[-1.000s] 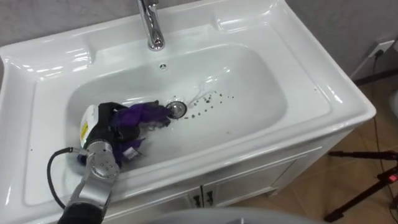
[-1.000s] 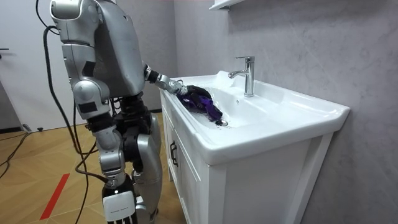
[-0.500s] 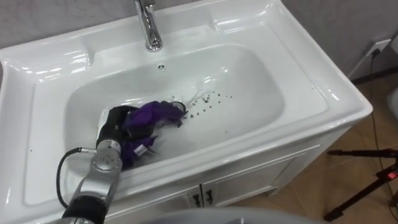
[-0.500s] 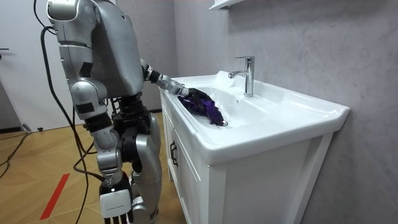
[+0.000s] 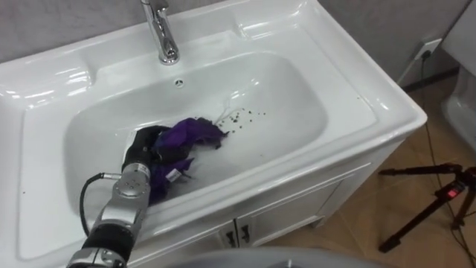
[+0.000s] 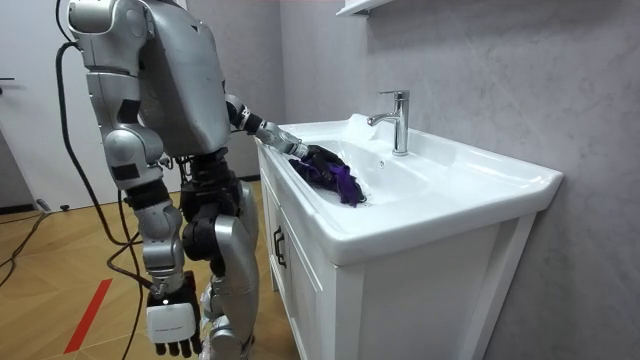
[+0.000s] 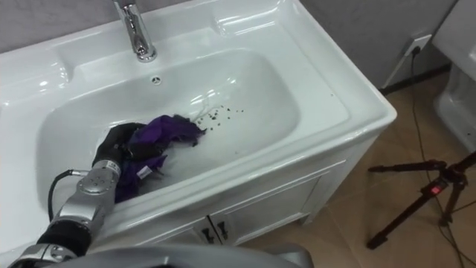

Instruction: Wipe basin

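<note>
Left hand [image 5: 143,146] is in the white basin [image 5: 355,95], left of centre, fingers curled round a bunched purple cloth [image 5: 190,134]. Dark specks [image 5: 245,115] lie just right of the cloth. Faucet [image 5: 159,33] at far rim. Right hand [image 6: 170,324] hangs at the robot's side, fingers relaxed.

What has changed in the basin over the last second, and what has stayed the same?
The left hand has pushed the purple cloth rightward across the basin floor, over the drain, which it now covers, up to the dark specks. The hand stays closed on the cloth; the specks and the faucet are unmoved, and the right hand still hangs at the robot's side.
</note>
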